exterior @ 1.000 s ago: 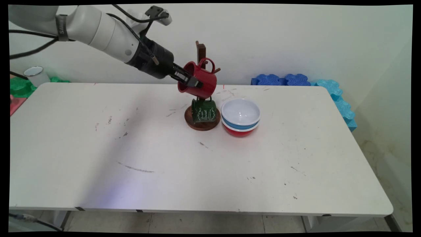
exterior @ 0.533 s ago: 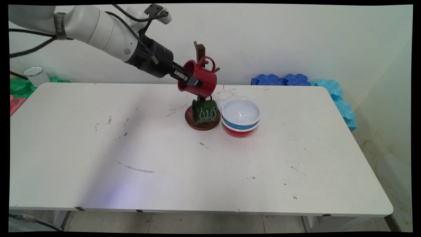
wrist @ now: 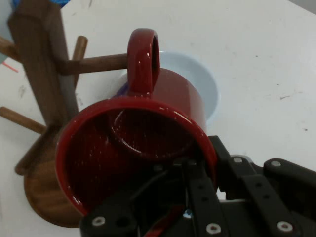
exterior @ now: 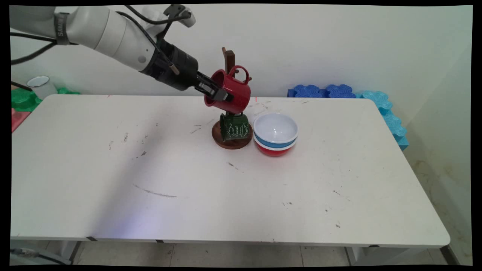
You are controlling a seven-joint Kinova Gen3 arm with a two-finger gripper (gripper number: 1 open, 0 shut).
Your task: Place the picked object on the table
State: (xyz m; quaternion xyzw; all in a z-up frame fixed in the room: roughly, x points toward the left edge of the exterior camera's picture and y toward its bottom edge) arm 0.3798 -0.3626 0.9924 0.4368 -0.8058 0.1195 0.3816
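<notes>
**Red mug held tilted at the wooden mug stand**

The gripper (exterior: 217,93) is closed on the rim of a red mug (exterior: 230,91), one finger inside the mouth and the other outside on the wall. It holds the mug in the air, tipped on its side, with the mouth facing left toward the arm and the handle (exterior: 241,72) uppermost. In the hand view the handle (wrist: 143,60) stands just in front of a wooden peg (wrist: 97,63) of the mug stand (exterior: 229,60); whether the peg passes through the loop cannot be told.

The stand is a dark wooden post on a round base (exterior: 231,140), at the far middle of the white table (exterior: 188,180). A green mug (exterior: 234,127) with white lettering hangs low on it, right beneath the red mug.

Just right of the base, touching or nearly so, sits a stack of bowls: a white and blue bowl (exterior: 275,129) nested in a red bowl (exterior: 273,149).

Off the table's far left corner stands a white cup (exterior: 40,86) on green foam pieces (exterior: 23,99). Blue foam pieces (exterior: 354,94) lie along the far right corner by the wall.
</notes>
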